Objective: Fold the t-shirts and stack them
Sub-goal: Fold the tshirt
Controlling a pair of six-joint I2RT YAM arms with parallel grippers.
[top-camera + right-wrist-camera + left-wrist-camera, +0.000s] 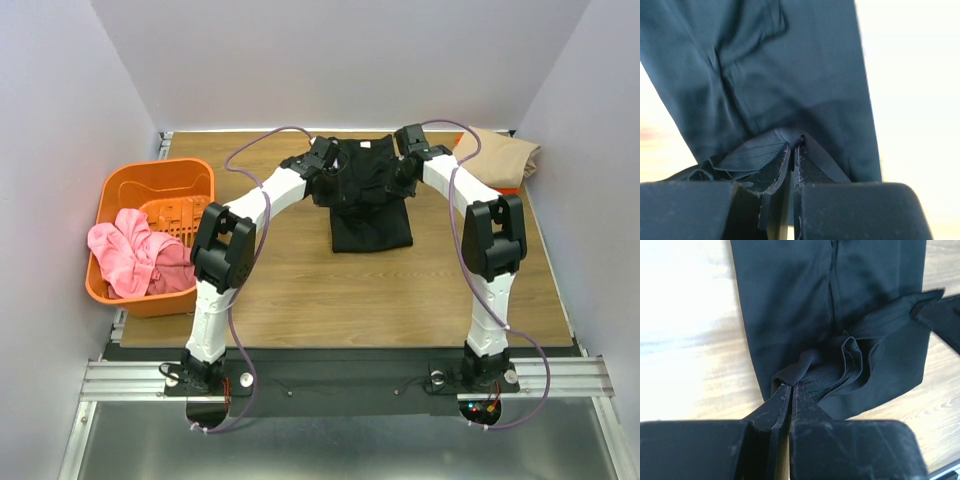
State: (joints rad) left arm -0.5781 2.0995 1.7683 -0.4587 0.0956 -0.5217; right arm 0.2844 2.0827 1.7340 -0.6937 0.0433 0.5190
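Note:
The black t-shirt (371,222) hangs between both grippers at the far middle of the table, and its lower half lies flat on the wood. My left gripper (327,163) is shut on a bunched fold at the shirt's left side, about halfway down. In the left wrist view its jaws (790,386) pinch the black cloth (790,300). My right gripper (407,152) is shut on cloth at the right side, about halfway down. The right wrist view shows a hem of the cloth (790,65) clamped at the jaw tips (795,145). A tan t-shirt (503,152) lies folded at the back right corner.
An orange plastic basket (121,187) stands at the table's left edge with a pink cloth (132,255) heaped in it. A sliver of orange (510,187) shows under the tan shirt. Grey walls close in the back and sides. Bare wood (340,300) lies in front of the black shirt.

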